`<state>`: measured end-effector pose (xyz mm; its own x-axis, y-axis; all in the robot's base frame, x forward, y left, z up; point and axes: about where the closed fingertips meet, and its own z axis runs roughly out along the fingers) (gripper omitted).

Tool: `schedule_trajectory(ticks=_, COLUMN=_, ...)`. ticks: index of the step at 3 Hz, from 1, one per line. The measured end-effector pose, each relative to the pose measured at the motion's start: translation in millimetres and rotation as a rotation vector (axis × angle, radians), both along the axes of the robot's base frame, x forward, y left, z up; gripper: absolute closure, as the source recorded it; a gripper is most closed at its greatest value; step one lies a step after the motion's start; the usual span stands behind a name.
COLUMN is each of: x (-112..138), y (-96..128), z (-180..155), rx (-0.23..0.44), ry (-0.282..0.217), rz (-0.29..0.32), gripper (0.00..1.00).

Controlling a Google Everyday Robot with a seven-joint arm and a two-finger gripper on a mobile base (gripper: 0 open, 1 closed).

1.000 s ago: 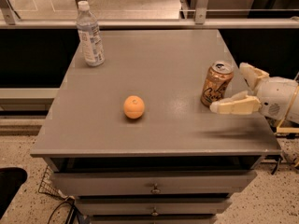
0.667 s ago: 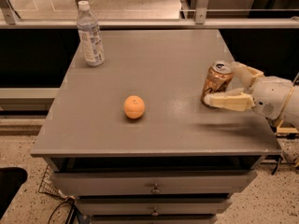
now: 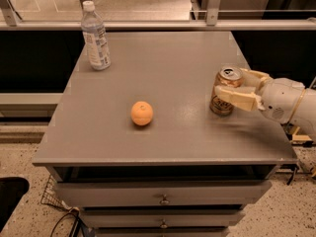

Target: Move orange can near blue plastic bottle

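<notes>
Covering mid of orange can (image 3: 222, 106) at table (image 3: 163, 63) rt, gripper (image 3: 230, 84) still closing.

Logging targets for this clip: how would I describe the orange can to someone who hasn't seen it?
Start at the grey cabinet top; near its right edge stands the orange can, the gripper closing around it. Unlike the round orange fruit and the tall bottle, it is a short silver-topped cylinder.

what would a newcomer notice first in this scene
The white gripper reaches in from the right, at the orange can standing near the right edge of the grey table. Next, a round orange fruit sits alone mid-table, and the blue plastic bottle stands upright at the far left corner.
</notes>
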<state>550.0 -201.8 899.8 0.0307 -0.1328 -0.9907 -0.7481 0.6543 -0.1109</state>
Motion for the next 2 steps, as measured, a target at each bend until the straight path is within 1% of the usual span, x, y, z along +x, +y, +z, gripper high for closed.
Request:
schedule_trajectory(ticks=1, x=0.3, y=2.5, z=0.6, rx=0.000, ry=-0.001, rz=0.004, gripper=0.88)
schedule_trajectory(ticks=2, x=0.6, y=4.8, z=1.1, rx=0.000, ry=-0.002, rz=0.008, gripper=1.00)
